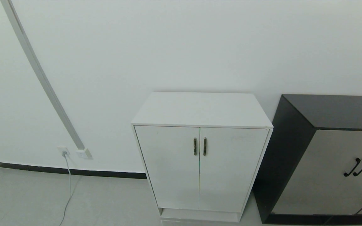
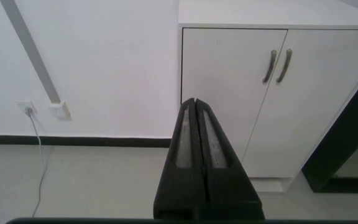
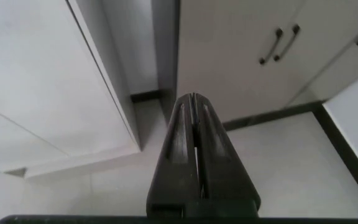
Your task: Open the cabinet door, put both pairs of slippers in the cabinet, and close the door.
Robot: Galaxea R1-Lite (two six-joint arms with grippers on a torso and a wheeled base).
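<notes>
A white two-door cabinet (image 1: 201, 163) stands against the wall, both doors closed, with two dark vertical handles (image 1: 200, 146) side by side at the centre seam. In the left wrist view the same white cabinet (image 2: 272, 93) lies ahead, and my left gripper (image 2: 195, 102) is shut with nothing in it, well short of the doors. My right gripper (image 3: 192, 98) is shut and empty too, held low over the floor between the white cabinet's side (image 3: 55, 81) and the dark cabinet's doors (image 3: 253, 50).
A dark cabinet (image 1: 325, 157) with pale grey doors and black handles (image 1: 357, 167) stands close to the white cabinet's right. A wall socket (image 1: 63, 151) with a cable trailing over the grey floor (image 1: 42, 201) is at the left, under a slanted cable duct (image 1: 39, 75).
</notes>
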